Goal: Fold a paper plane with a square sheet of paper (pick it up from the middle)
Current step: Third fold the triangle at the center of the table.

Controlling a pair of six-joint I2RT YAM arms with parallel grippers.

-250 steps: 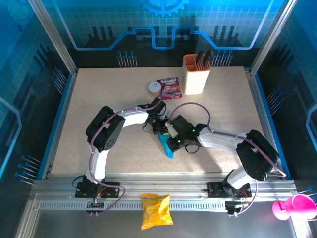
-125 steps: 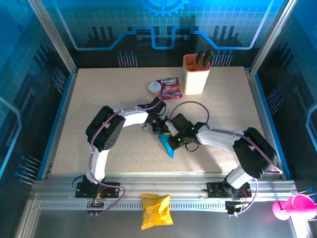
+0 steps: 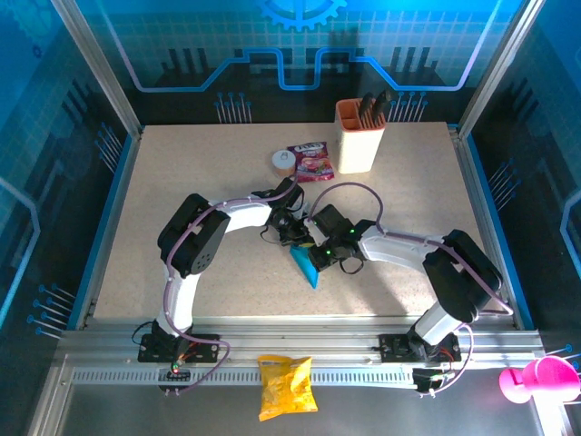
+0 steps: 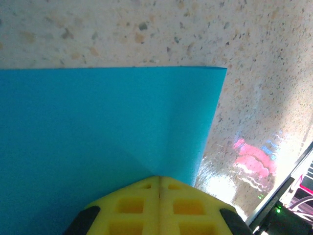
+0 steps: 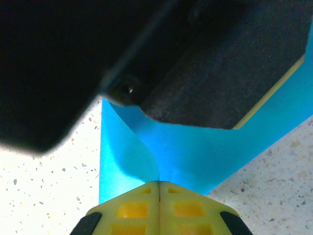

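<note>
The square sheet of paper (image 3: 304,265) is bright cyan-blue and lies partly folded at the table's middle, a pointed end toward the near edge. My left gripper (image 3: 290,232) comes in from the left and is shut on the sheet. In the left wrist view its yellow fingertips (image 4: 159,179) meet at a crease in the paper (image 4: 98,127). My right gripper (image 3: 315,252) comes in from the right, close against the left one. It is shut on the paper (image 5: 195,156), which curls up into its closed tips (image 5: 160,184). The left gripper's dark body (image 5: 220,73) hangs just beyond.
An orange-and-cream holder with dark handles (image 3: 360,136) stands at the back. A red-purple snack packet (image 3: 311,162) and a small round white thing (image 3: 282,161) lie beside it. A yellow crisp bag (image 3: 286,386) rests on the front rail, a pink object (image 3: 536,380) at the far right.
My right arm has swung slightly left and away from the near edge, bringing its gripper closer to the left one. The paper's visible tip barely moved.
</note>
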